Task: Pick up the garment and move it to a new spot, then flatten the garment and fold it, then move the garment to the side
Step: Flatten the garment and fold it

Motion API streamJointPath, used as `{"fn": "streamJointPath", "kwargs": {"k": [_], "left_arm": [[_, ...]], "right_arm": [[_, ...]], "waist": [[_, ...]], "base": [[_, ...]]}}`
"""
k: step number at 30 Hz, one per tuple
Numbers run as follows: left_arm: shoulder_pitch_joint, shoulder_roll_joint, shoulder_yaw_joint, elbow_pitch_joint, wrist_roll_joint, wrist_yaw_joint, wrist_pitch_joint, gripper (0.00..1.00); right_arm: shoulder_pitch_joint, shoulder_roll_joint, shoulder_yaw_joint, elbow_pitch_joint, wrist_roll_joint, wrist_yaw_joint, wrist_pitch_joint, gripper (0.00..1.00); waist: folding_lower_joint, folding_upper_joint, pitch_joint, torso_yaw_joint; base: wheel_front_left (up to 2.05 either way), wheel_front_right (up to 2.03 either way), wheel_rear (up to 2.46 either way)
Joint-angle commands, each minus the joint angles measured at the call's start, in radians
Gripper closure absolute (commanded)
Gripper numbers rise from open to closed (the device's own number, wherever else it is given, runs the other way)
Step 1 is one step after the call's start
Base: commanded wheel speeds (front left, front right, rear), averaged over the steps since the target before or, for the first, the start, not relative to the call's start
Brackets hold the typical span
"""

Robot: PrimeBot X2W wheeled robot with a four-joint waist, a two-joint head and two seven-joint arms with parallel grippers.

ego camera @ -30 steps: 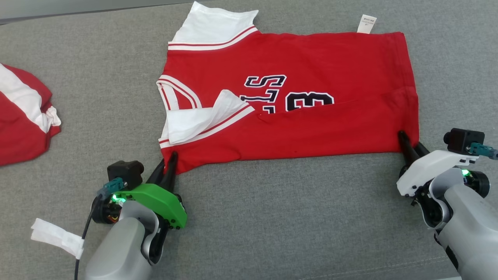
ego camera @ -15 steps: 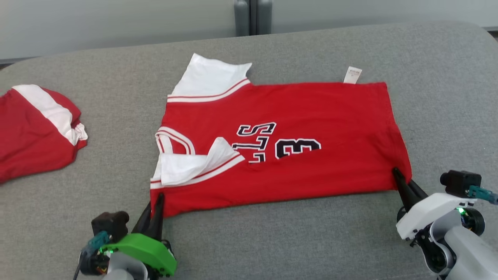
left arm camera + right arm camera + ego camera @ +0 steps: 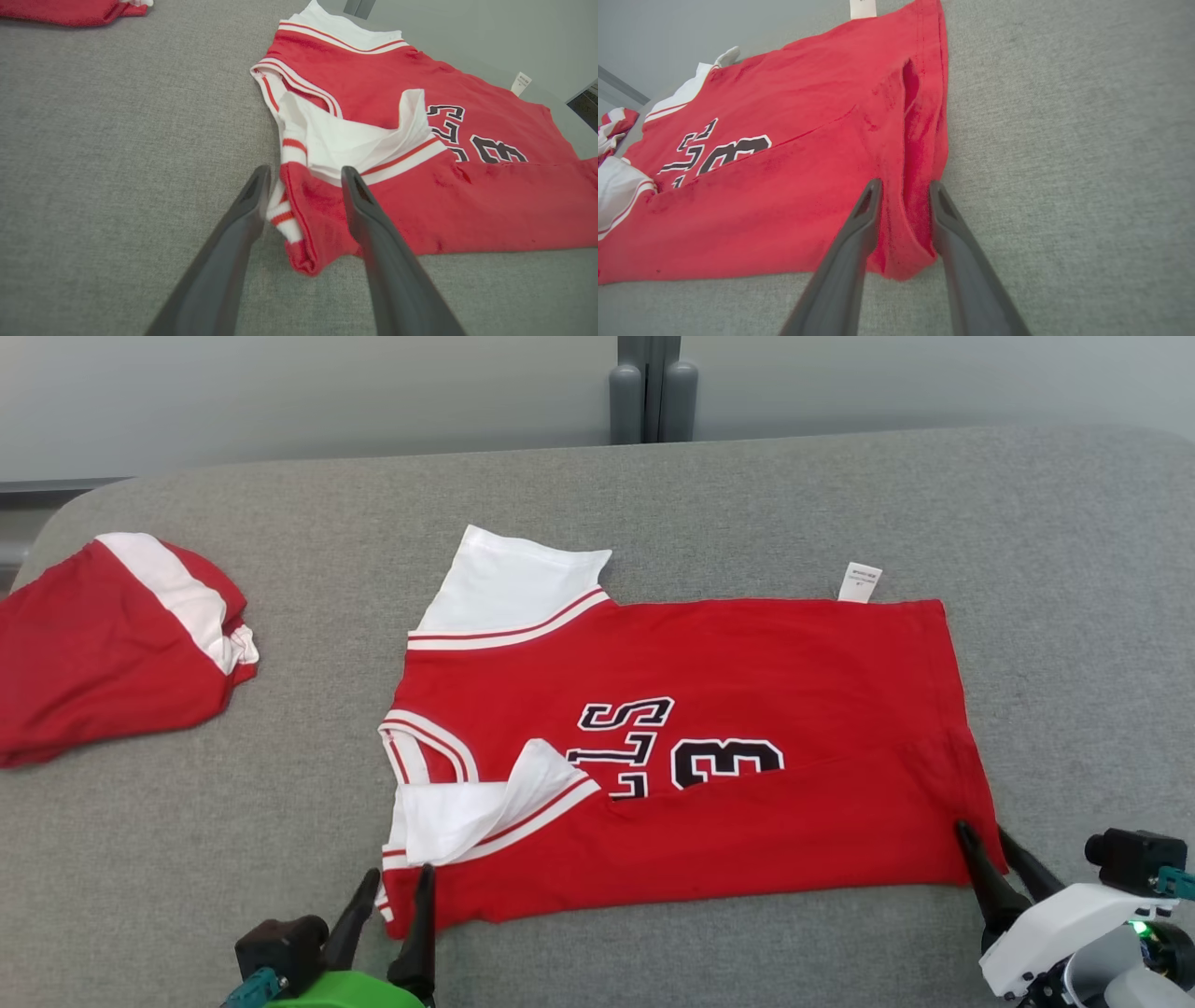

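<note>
Red jersey (image 3: pixel 728 663) lies part-folded on the grey counter (image 3: pixel 280 859). The left gripper (image 3: pixel 304 172) has wide jaws and the right gripper (image 3: pixel 905 184) narrow ones, each astride a near corner. You likely do best pinching both layers evenly.

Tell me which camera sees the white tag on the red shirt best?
The head view: the white tag shows whole, poking past the far edge of the red jersey. In the left wrist view the tag is small and far off; the right wrist view cuts the tag at the top edge.
</note>
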Motion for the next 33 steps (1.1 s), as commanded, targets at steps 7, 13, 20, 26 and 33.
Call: {"fn": "streamJointPath", "kwargs": {"k": [7,13,20,26,33], "left_arm": [[-0.061,-0.017,0.078,-0.020,0.058,0.021,-0.080,0.00],[-0.063,-0.058,0.230,-0.108,0.156,0.019,-0.084,0.00],[-0.051,-0.089,0.328,-0.136,0.284,-0.009,-0.084,0.00],[-0.058,-0.110,0.376,-0.137,0.359,-0.026,-0.084,0.00],[-0.054,-0.129,0.392,-0.120,0.430,-0.052,-0.084,0.00]], "right_arm": [[-0.034,0.044,-0.111,-0.054,-0.158,0.000,-0.063,0.00],[-0.045,0.103,-0.186,-0.152,-0.299,0.000,-0.088,0.00],[-0.023,0.186,-0.231,-0.253,-0.473,0.000,-0.092,0.00],[0.008,0.249,-0.258,-0.295,-0.533,0.000,-0.092,0.00],[0.041,0.289,-0.298,-0.300,-0.573,0.000,-0.092,0.00]], "waist": [[0.0000,0.0000,-0.006,-0.028],[0.0000,0.0000,-0.012,-0.038],[0.0000,0.0000,-0.017,-0.033],[0.0000,0.0000,-0.016,-0.022],[0.0000,0.0000,-0.018,-0.007]], "base": [[0.00,0.00,0.00],[0.00,0.00,0.00],[0.00,0.00,0.00],[0.00,0.00,0.00],[0.00,0.00,0.00]]}}
